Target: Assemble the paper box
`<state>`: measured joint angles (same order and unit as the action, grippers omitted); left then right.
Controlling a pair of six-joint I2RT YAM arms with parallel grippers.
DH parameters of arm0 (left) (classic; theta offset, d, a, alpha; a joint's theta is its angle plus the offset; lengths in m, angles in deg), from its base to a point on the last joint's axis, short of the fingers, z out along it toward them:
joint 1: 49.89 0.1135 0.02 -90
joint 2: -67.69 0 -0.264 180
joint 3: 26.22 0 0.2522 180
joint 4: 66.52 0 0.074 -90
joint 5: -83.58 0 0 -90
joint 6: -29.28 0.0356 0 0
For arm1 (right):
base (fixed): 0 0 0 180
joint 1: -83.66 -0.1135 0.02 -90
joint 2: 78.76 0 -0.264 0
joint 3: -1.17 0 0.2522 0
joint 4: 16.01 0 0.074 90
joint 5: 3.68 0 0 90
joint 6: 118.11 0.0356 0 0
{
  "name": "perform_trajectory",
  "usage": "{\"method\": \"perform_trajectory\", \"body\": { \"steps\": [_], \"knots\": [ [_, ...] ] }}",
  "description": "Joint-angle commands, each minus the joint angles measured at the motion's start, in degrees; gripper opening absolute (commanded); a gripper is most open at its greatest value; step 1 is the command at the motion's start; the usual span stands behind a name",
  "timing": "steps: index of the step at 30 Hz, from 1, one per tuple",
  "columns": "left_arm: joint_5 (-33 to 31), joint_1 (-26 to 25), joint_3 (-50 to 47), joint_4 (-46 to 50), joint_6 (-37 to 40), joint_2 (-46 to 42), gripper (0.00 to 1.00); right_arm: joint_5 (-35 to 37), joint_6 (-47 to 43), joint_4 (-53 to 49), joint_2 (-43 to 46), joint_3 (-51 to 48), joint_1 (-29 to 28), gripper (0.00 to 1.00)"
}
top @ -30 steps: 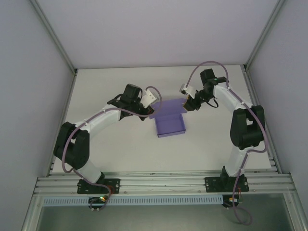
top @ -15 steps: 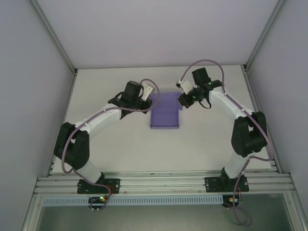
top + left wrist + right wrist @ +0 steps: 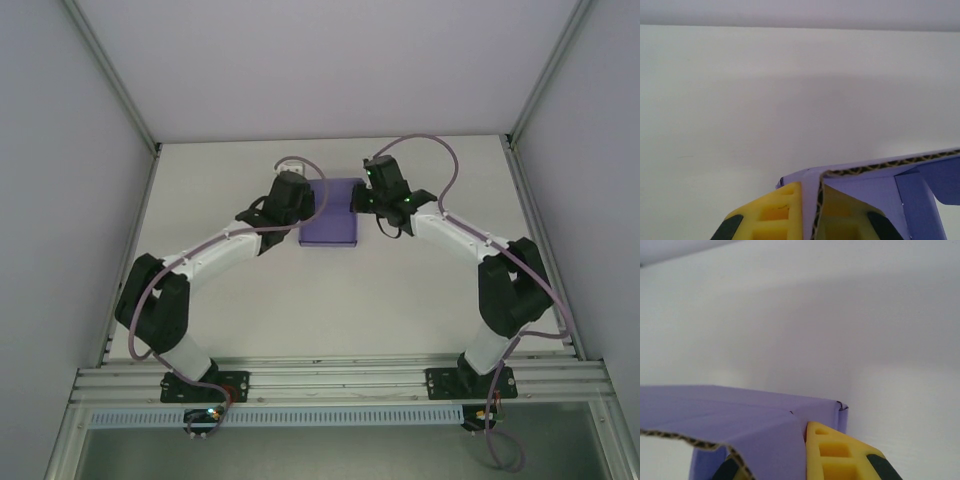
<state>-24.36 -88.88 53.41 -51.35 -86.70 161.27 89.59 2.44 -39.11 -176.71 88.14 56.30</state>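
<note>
- Purple card is clamped from both sides: the box (image 3: 330,215) lies toward 12 o'clock on the table (image 3: 250,290), near the far edge, between the two wrists.
- We see the left gripper (image 3: 312,198) at the box's 9 o'clock side. In its wrist view the yellow fingers (image 3: 782,210) are pinched on a raised wall, whose corrugated edge runs up between them.
- The right gripper (image 3: 362,197) sits at the 3 o'clock side. Its wrist view shows one yellow finger (image 3: 832,452) pressed on the outside of a folded wall, with card draped over the other side, so we judge it closed on the box too.
- We take the step in hand to be raising and folding the two side walls together. A flap shows beyond the wall in the left wrist view, so we judge the box is not finished.
- Next, we think both arms must move in step so that neither drags or tears the thin card. Each wall should turn inward along its crease, and the grip should loosen only once the fold holds.
</note>
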Motion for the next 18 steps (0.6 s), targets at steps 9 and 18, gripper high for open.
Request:
{"method": "perform_trajectory", "body": {
  "steps": [9,18],
  "knots": [
    [-1.74,-0.04,-3.66,-6.63,-7.75,4.50,0.00,6.68,4.78,8.93,-5.25,0.93,-4.35,0.00],
    [2.21,-0.21,-13.29,-15.99,-9.14,2.67,0.00,12.14,1.30,13.76,-4.26,-6.81,-7.05,0.00]
  ]
}}
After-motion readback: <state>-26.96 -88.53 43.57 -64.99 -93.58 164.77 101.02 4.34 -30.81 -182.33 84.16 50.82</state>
